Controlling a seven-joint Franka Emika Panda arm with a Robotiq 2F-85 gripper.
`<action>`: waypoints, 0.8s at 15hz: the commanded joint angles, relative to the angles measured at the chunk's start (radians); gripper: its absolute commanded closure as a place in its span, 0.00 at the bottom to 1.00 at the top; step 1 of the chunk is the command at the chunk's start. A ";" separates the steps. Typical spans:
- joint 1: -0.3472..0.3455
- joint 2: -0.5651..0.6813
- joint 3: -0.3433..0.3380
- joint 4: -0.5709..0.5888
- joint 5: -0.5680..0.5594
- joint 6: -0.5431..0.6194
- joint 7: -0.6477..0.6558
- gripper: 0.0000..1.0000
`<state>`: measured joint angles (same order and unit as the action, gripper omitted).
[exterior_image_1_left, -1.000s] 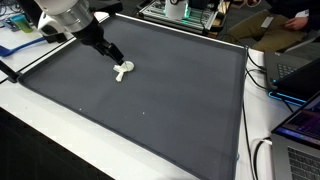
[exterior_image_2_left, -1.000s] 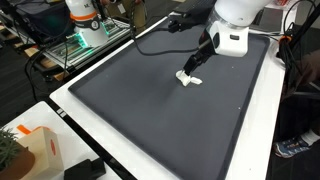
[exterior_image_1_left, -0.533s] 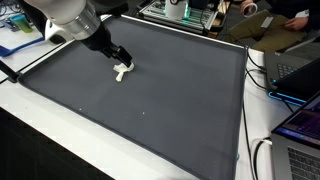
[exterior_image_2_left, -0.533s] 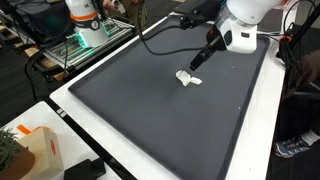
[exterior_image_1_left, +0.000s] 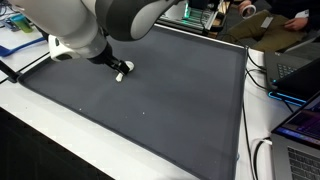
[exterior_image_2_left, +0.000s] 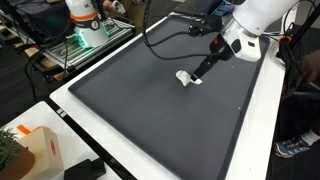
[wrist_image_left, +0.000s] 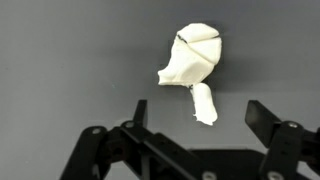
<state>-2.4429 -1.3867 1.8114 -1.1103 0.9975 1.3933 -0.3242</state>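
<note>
Here, a dark mat (exterior_image_1_left: 170, 90) covers the table (exterior_image_1_left: 50, 115), bearing a white piece (wrist_image_left: 192, 62).

Light was bright and even, apparently from overhead — the mat (exterior_image_1_left: 170, 100) looked flat and matte. The arm (exterior_image_1_left: 120, 20) loomed blurred near the lens; the white piece (wrist_image_left: 195, 60) looked soft, its shadow faint.

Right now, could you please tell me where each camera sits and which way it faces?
Exterior view: above one side of the dark mat, looking down across it; the arm fills the top, end effector by the white piece.
Exterior view: near a mat corner, looking along it; arm upper right.
Wrist view: on the wrist, looking down at the white piece; open end effector at the bottom.
Shared: all show the white piece.
</note>
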 joint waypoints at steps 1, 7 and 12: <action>-0.009 -0.061 -0.057 0.044 0.018 -0.022 -0.025 0.00; -0.009 -0.091 -0.088 0.063 0.003 -0.031 -0.040 0.00; -0.010 -0.111 -0.095 0.099 -0.011 -0.027 -0.054 0.00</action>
<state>-2.4430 -1.4607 1.7432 -1.0581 0.9923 1.3863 -0.3600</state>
